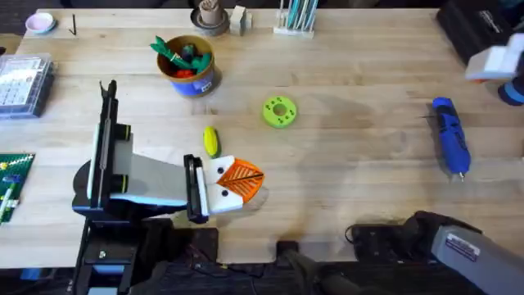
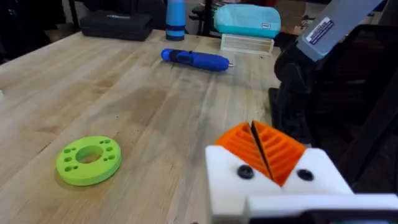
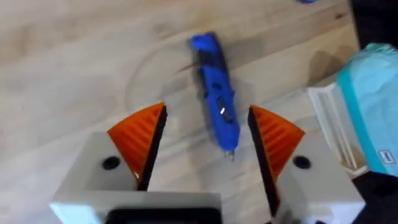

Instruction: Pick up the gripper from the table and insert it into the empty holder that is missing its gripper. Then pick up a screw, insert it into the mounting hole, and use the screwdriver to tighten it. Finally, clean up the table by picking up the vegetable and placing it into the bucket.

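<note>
Nearest the bases, the left gripper (image 1: 246,182) lies low over the table's near edge with its orange pads pressed together on nothing, as the left wrist view also shows (image 2: 261,149). Just beyond it, nearly touching, sits the vegetable (image 1: 211,141), a small yellow oblong with a green tinge, its long axis running away from the bases. The left arm is plainly the nearer one for it, but the coming move, as I judge it, is the right gripper's, down to the screwdriver; the vegetable lies beside the left gripper's shut fingers, and they must part before closing across its short width. Farther back and a little to the left stands the bucket (image 1: 189,64), orange-brown with a blue band, already holding green and red toys. A flat green disc (image 1: 279,111) rests to the right of the vegetable. On the far right the blue screwdriver (image 1: 450,135) lies along the table's depth, and the right gripper (image 3: 205,146) hangs above it with fingers spread wide, the tool framed between them.
</note>
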`<action>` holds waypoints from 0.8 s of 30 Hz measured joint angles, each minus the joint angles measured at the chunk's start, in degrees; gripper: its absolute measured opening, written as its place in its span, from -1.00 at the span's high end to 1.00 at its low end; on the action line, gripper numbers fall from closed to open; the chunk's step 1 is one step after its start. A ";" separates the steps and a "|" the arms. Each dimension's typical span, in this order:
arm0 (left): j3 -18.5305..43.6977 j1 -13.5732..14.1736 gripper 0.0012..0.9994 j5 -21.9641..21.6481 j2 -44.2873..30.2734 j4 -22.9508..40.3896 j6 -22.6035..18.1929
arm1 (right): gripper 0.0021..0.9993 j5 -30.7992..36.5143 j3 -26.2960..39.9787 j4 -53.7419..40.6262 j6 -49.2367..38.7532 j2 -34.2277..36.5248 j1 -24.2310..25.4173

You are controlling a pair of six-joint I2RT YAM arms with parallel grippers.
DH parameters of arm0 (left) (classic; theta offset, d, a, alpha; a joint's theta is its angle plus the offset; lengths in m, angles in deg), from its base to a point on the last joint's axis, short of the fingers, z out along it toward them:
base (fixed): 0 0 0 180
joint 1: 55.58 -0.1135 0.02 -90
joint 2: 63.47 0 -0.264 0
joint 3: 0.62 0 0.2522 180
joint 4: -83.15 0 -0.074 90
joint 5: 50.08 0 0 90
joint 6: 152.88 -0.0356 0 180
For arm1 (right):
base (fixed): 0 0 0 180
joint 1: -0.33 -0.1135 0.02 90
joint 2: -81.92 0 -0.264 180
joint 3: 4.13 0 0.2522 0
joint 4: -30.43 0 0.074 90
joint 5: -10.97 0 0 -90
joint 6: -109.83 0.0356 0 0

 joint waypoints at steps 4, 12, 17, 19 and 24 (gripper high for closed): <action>0.00 0.00 1.00 -0.01 -0.01 0.00 0.00 | -0.70 0.21 -0.04 5.73 -0.94 3.53 4.83; 0.00 0.00 1.00 -0.01 0.00 0.02 0.00 | -0.70 0.41 -0.04 7.16 -5.39 11.53 7.76; 0.00 0.00 1.00 -0.01 -0.01 0.01 0.00 | -0.71 -3.63 -0.04 7.38 -13.70 18.33 9.23; 0.00 0.00 1.00 -0.01 0.00 0.00 0.00 | -0.71 -4.49 -0.04 7.35 -15.94 20.87 10.10; 0.00 0.00 1.00 -0.01 -0.01 0.00 0.00 | -0.71 -8.66 -0.04 7.01 -19.70 26.42 13.52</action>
